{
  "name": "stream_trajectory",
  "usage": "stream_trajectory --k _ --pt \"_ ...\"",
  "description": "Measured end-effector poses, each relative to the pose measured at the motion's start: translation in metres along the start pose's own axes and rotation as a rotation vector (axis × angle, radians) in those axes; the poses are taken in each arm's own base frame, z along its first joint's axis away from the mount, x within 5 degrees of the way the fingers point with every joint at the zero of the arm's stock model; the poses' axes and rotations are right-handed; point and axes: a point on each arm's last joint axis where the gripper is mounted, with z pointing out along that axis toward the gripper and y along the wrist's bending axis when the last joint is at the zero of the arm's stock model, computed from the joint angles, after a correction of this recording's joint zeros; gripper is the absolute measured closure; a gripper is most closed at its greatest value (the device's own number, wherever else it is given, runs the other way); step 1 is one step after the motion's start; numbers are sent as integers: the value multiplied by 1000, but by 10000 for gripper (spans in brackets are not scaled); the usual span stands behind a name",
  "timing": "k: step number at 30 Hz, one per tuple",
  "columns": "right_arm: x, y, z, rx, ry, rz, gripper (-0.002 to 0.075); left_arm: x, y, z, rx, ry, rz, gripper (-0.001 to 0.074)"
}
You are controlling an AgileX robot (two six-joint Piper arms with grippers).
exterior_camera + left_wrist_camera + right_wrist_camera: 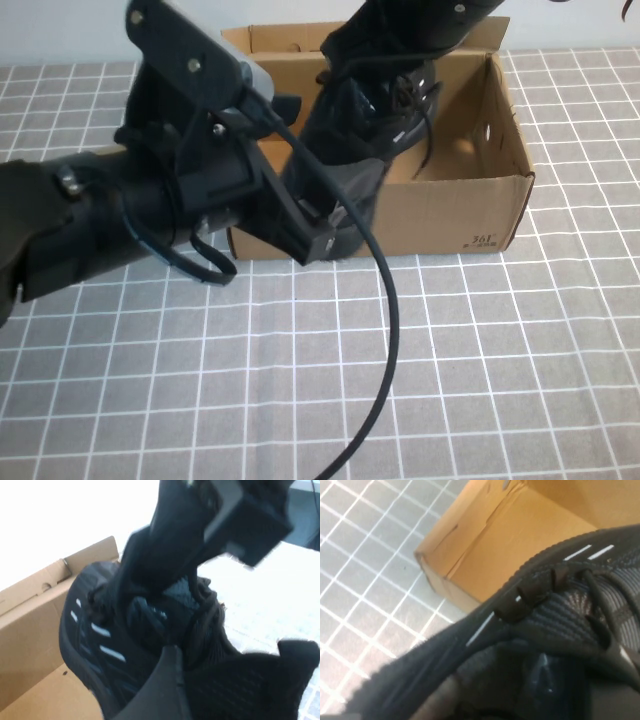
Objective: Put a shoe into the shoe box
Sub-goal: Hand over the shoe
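1. The shoe point(365, 135) hangs over the front wall of the shoe box point(470, 215), at about 12 o'clock on the table point(480, 380). Its upper part is above the box interior and its lower end is at the front edge.
2. The right pincer point(385, 70) comes down from 12 o'clock. Its fingers are together, clamped on the shoe at the collar and laces; the right wrist view shows the knit upper and laces point(555, 587) directly beneath it.
3. The left pincer point(330, 225) reaches in from 9 o'clock. Its fingers stand apart around the shoe, well above the front wall; whether they touch it cannot be told.
4. Judgement: the shoe is not yet seated. The step calls for carrying it past the front wall toward 12 o'clock, then lowering it flat.
5. Risks: the sole catching on the cardboard rim; the trailing cable point(385, 330) snagging; a loose lace hanging outside the box.
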Motion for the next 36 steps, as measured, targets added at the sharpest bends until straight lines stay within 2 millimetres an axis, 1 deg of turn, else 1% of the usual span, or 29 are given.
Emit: stream_trajectory --k 7,15,22,25,27,31,34,36 --pt "-3 0 0 3 -36 20 732 11 8 16 -67 38 14 67" --pt "-3 0 0 -3 -37 22 732 31 23 42 -201 101 6 67" --pt "-3 1 0 -7 -33 21 732 48 24 58 -192 160 -4 67" --pt "-2 1 0 -14 -26 14 732 51 24 61 -189 172 -3 73" --pt "-2 1 0 -14 -23 10 732 52 23 62 -186 178 7 92" --pt "-1 1 0 -14 -14 7 732 54 23 64 -183 187 25 178" --pt "-1 1 0 -13 -8 3 732 54 23 64 -181 189 47 218" --pt "0 1 0 -13 -3 -1 732 54 23 64 -179 190 63 231"
